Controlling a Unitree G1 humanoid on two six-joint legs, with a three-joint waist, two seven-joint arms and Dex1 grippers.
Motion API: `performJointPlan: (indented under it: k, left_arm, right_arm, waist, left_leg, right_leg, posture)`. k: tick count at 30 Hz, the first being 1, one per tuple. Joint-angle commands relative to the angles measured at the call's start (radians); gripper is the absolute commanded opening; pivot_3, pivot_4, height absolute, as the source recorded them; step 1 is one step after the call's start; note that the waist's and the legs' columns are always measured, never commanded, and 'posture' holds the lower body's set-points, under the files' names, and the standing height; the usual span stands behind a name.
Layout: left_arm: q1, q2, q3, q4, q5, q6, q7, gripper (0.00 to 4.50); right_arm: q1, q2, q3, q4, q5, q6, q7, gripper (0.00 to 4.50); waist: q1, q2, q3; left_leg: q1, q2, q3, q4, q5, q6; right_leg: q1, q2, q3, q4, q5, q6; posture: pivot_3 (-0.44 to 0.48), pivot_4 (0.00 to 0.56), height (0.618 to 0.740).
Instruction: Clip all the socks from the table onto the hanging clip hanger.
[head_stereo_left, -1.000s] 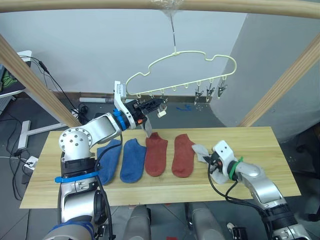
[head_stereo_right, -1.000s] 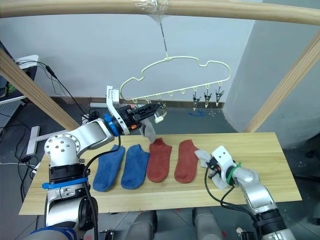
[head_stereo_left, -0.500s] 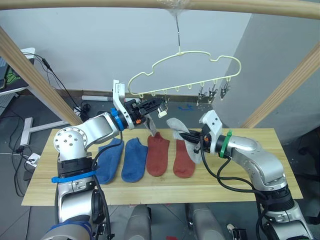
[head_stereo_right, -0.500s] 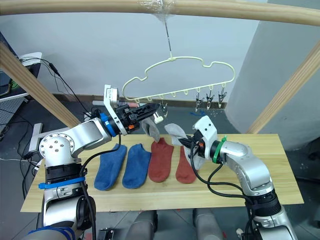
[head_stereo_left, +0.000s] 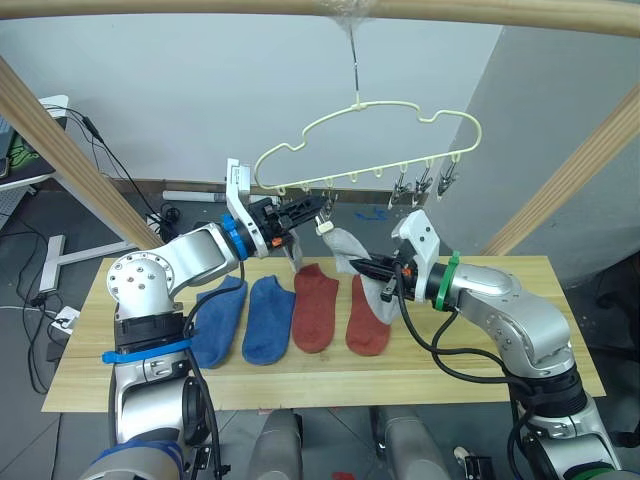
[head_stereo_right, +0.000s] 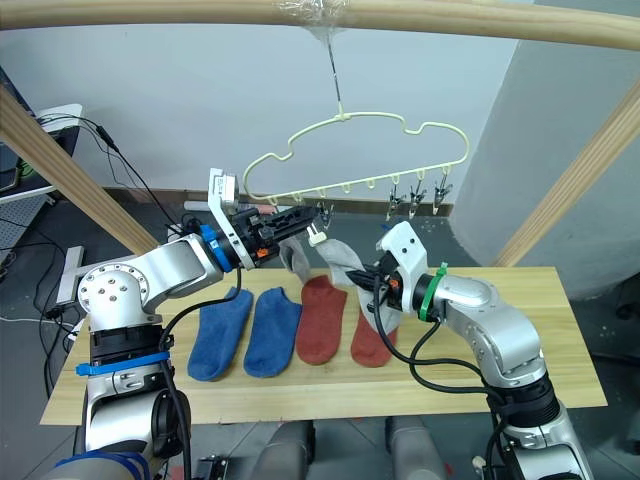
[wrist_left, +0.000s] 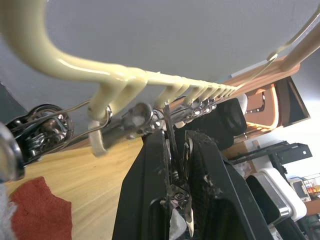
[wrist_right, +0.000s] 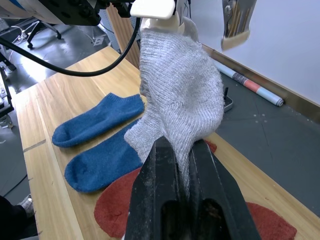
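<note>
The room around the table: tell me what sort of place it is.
Probably a lab or test room, not a home laundry. A bare wooden pole frame carries the clip hanger, loose cables and equipment stands lie on the grey floor behind the table, and the walls are plain.

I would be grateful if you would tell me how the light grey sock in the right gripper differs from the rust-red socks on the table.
The light grey sock is lifted off the table, pinched in the right gripper and drooping; the two rust-red socks lie flat on the light wooden table. The grey one sits near the pale-yellow clip hanger; the red ones lie side by side. All are short ankle socks.
</note>
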Motion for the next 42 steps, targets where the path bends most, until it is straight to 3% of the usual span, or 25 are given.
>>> performJointPlan:
  k: [1,26,38,40,42]
  left_arm:
    - [-0.018,0.008,0.003,-0.016,-0.025,-0.002,-0.011,0.24]
    - [0.001,0.022,-0.014,-0.067,0.017,-0.025,-0.076,0.24]
    - [0.036,0.036,0.014,-0.094,-0.03,-0.028,-0.055,4.02]
    - [0.074,0.062,0.035,-0.134,-0.081,-0.014,-0.022,4.48]
    - [0.12,0.098,0.051,-0.182,-0.151,-0.007,0.026,4.48]
  right_arm:
    - [-0.024,0.003,0.0,-0.058,0.03,0.003,-0.005,0.03]
    - [-0.071,0.017,0.011,-0.018,0.039,-0.002,-0.061,0.03]
    - [-0.087,0.044,0.018,0.039,0.033,-0.024,-0.064,0.0]
    - [-0.09,0.063,0.025,0.079,0.024,-0.047,-0.067,0.0]
    - [-0.095,0.083,0.034,0.131,0.009,-0.08,-0.065,0.0]
  waist:
    - [0.0,0.0,0.0]
    - [0.005,0.0,0.0]
    - [0.005,0.0,0.0]
    - [0.001,0.0,0.0]
    - [0.001,0.0,0.0]
  left_leg:
    - [0.0,0.0,0.0,0.0,0.0,0.0]
    - [-0.008,0.0,0.0,0.001,0.0,0.0]
    - [-0.008,0.0,0.0,0.001,0.0,0.0]
    - [-0.008,0.0,0.0,0.001,0.0,0.0]
    - [-0.008,0.001,0.0,0.0,0.0,0.0]
  right_leg:
    - [0.0,0.0,0.0,0.0,0.0,0.0]
    - [-0.009,0.0,0.0,0.002,0.001,0.0]
    - [-0.009,0.0,0.0,0.002,0.001,0.0]
    - [-0.009,0.0,0.0,0.002,0.001,-0.001]
    - [-0.009,0.0,0.0,0.002,0.003,-0.004]
  posture:
    - [-0.003,0.273,0.74]
    - [0.005,0.272,0.74]
    - [0.033,0.266,0.74]
    - [0.048,0.26,0.74]
    - [0.063,0.261,0.74]
